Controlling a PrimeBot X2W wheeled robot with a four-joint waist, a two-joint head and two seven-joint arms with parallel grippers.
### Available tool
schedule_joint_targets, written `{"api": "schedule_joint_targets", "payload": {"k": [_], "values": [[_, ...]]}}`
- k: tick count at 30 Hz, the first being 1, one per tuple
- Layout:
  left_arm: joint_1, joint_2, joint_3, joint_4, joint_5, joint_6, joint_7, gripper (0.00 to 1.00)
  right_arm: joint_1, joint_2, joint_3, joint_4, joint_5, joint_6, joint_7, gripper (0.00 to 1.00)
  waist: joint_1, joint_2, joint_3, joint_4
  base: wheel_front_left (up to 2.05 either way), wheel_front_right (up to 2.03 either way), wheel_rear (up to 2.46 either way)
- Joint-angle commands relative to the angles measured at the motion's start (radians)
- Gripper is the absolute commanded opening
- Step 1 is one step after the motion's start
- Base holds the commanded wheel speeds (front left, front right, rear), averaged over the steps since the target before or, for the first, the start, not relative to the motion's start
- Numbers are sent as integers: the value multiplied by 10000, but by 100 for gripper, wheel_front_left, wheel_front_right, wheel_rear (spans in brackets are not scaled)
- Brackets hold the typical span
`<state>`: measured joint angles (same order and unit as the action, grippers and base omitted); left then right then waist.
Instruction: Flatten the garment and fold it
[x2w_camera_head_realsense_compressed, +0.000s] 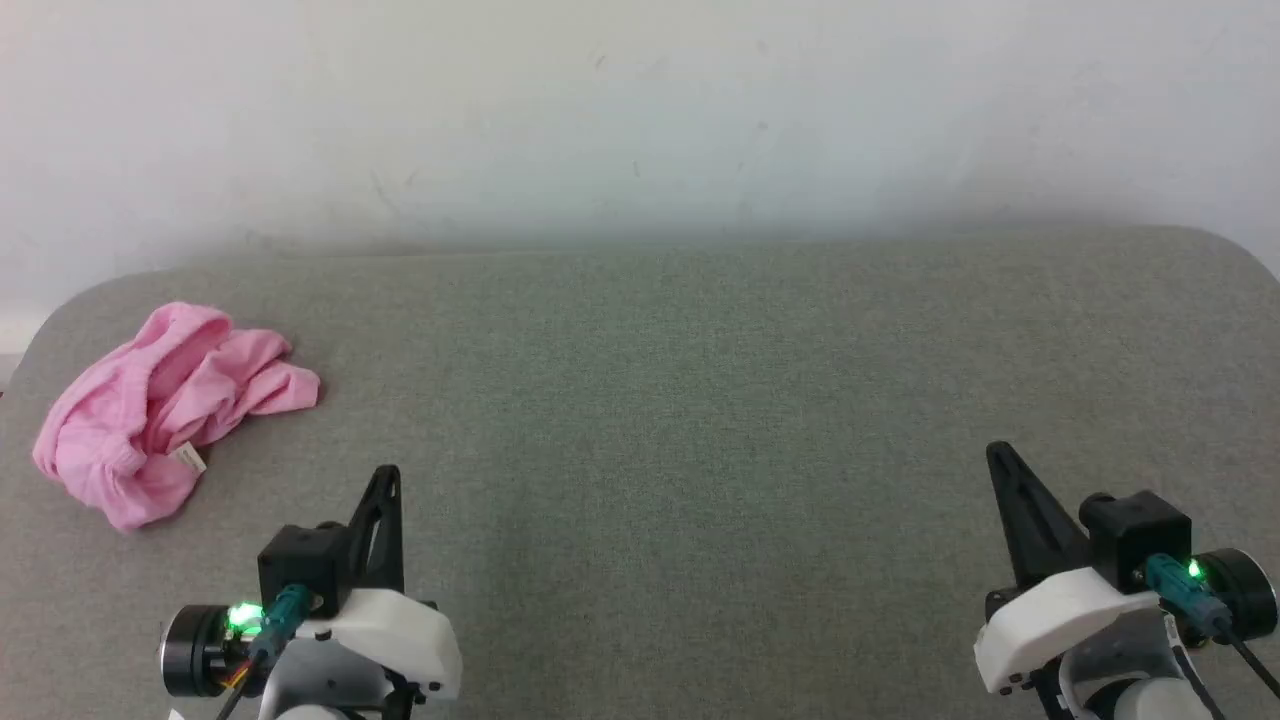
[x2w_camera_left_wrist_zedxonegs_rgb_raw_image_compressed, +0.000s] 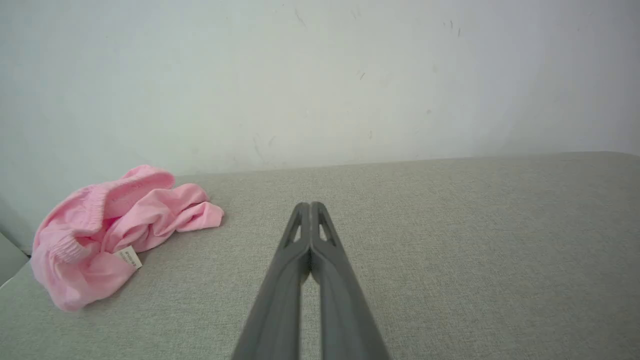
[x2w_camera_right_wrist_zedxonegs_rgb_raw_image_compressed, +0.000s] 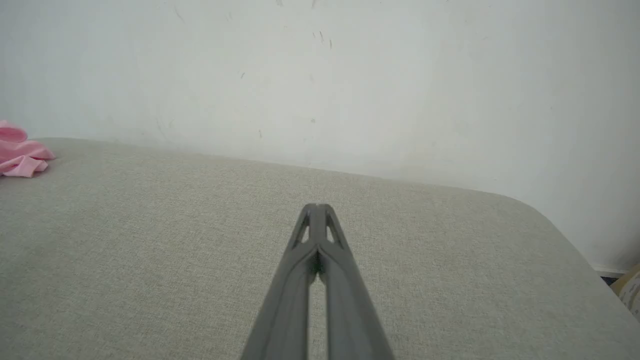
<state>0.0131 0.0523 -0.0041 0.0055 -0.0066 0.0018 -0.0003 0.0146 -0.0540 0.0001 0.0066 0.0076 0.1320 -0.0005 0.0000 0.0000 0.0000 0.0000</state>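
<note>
Left gripper (x2w_camera_head_realsense_compressed: 388, 472) and right gripper (x2w_camera_head_realsense_compressed: 996, 448) are both seen shut, with the fingers pressed together, and nothing is held by either one. Both are found over the near side of the table (x2w_camera_head_realsense_compressed: 700, 400), one toward its left end and one toward its right end.

The garment (x2w_camera_head_realsense_compressed: 160, 400) is found close to the far left corner of the table, in a bunched pink heap. It is not touched by anything. It lies nearer the left gripper and well apart from the right one.

The garment is judged to be soft, thin and very light. It can be lifted with little force, and it is not likely to be broken or hurt. It will sag and hang down when it is picked up, so its shape cannot be kept by one grip alone. A little drag may be felt from the rough grey cloth of the table.

A thick, gathered edge (x2w_camera_left_wrist_zedxonegs_rgb_raw_image_compressed: 75, 245) can be seen along the heap, and a small white label (x2w_camera_left_wrist_zedxonegs_rgb_raw_image_compressed: 128, 257) sticks out near it. That edge is thought to be the best place to be pinched, at two spots set apart, so the cloth can be pulled flat. Because the heap is so crumpled, it cannot be told for sure which part is which.
</note>
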Motion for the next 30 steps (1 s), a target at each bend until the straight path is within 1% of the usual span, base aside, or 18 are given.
{"api": "schedule_joint_targets", "payload": {"k": [1, 30], "values": [[-131, -20, 41, -55, 66, -18, 3, 0, -146, 38, -1, -66, -76, -13, 5, 0, 0, 0, 0, 0, 0, 0, 0], [-131, -20, 41, -55, 66, -18, 3, 0, -146, 38, -1, -66, -76, -13, 5, 0, 0, 0, 0, 0, 0, 0, 0]]}}
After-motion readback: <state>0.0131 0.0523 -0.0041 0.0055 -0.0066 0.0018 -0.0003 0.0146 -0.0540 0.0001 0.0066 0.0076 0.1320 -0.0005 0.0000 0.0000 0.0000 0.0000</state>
